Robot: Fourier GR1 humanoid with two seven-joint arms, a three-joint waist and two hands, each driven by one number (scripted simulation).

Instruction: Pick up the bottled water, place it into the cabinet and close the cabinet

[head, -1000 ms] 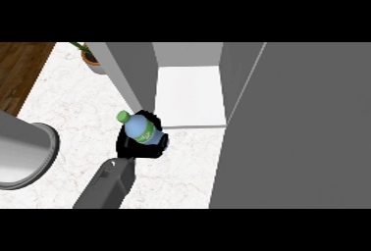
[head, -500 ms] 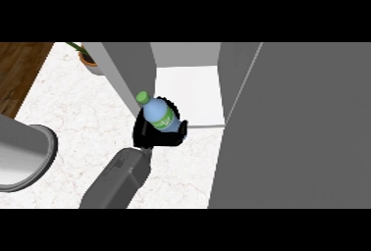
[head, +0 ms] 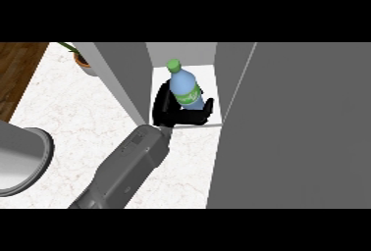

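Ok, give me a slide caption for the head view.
Hand holds the bottle upright inside the open cabinet, over its white floor.

Since a second ago, you have carried the bottled water [head: 185, 89] in the left hand [head: 176, 110] from the counter in front of the cabinet [head: 130, 73] up into its opening, the bottle now nearly upright.

Boxy grey forearm [head: 124, 169], black robot hand [head: 174, 109], dark fingers and thumb
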